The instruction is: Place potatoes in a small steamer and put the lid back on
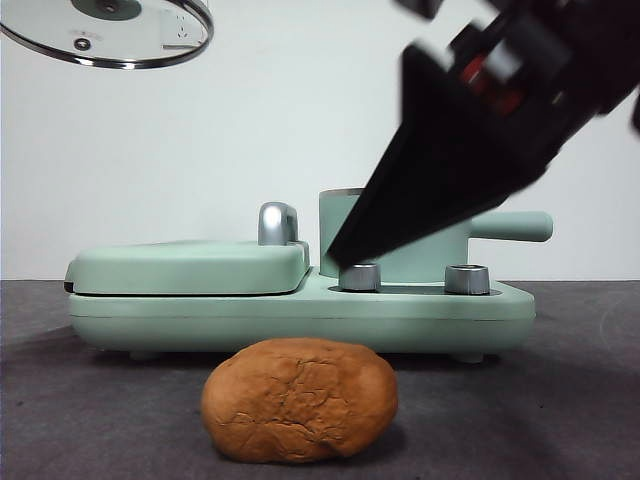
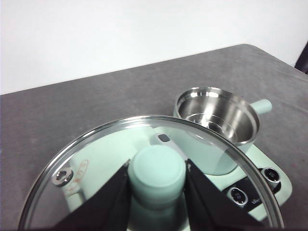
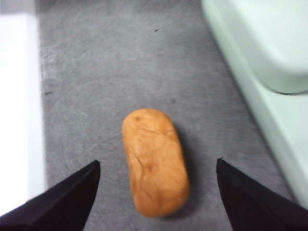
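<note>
An orange-brown potato [image 1: 299, 399] with cracked skin lies on the grey table in front of the cooker; the right wrist view shows the potato [image 3: 154, 161] below and between my right gripper's wide-open jaws. My right gripper [image 1: 345, 250] reaches down from the upper right, above the potato. The mint-green steamer pot [image 2: 216, 122] stands open and empty on the cooker, its handle sticking out sideways; the steamer [image 1: 400, 235] is partly hidden behind the right arm. My left gripper [image 2: 156, 175] is shut on the knob of the glass lid [image 2: 96, 159], held high at the lid's [image 1: 110, 30] upper-left spot.
The mint-green cooker base [image 1: 300, 305] carries a flat griddle cover [image 1: 190, 265] on its left half and two steel dials [image 1: 466, 279] at the front right. White wall lies behind.
</note>
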You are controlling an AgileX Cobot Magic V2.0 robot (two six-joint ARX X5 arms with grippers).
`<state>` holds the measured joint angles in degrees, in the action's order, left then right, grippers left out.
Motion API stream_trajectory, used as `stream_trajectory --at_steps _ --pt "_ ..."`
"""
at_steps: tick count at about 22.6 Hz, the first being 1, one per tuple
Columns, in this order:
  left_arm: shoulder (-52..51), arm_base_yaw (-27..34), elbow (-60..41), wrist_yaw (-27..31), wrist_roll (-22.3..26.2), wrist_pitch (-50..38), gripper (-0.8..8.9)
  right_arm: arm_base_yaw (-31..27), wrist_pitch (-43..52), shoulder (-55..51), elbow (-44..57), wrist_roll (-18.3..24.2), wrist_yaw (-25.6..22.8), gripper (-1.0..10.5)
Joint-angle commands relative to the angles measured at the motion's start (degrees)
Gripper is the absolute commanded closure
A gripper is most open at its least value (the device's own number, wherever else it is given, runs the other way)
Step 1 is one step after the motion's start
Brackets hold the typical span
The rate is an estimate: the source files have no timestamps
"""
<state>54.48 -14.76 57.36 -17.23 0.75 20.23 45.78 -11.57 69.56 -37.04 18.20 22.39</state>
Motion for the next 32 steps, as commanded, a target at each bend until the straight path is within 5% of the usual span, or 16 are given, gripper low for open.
stream_trajectory --at_steps 1,14,21,27,32 --pt "0.0 0.3 0.9 -0.2 -0.2 -0.3 8.04 1.7 2.2 4.2 -1.0 0.5 0.1 5.6" --pt "0.0 0.3 0.9 -0.2 0.7 1.6 8.04 3.2 6.4 13.7 -1.0 0.5 -3.0 5.7" --pt "0.0 0.3 0.9 -0.2 0.7 1.6 8.04 3.2 4.2 14.2 -1.0 0.1 -3.0 7.5" --pt "0.0 0.3 0.9 -0.2 0.7 1.6 8.04 3.2 1.7 8.9 -1.8 -7.4 -2.9 7.5" --pt "0.0 0.3 0.9 -0.2 0.7 1.2 8.04 1.9 -14.5 -1.9 -8.8 -14.4 -8.6 7.5"
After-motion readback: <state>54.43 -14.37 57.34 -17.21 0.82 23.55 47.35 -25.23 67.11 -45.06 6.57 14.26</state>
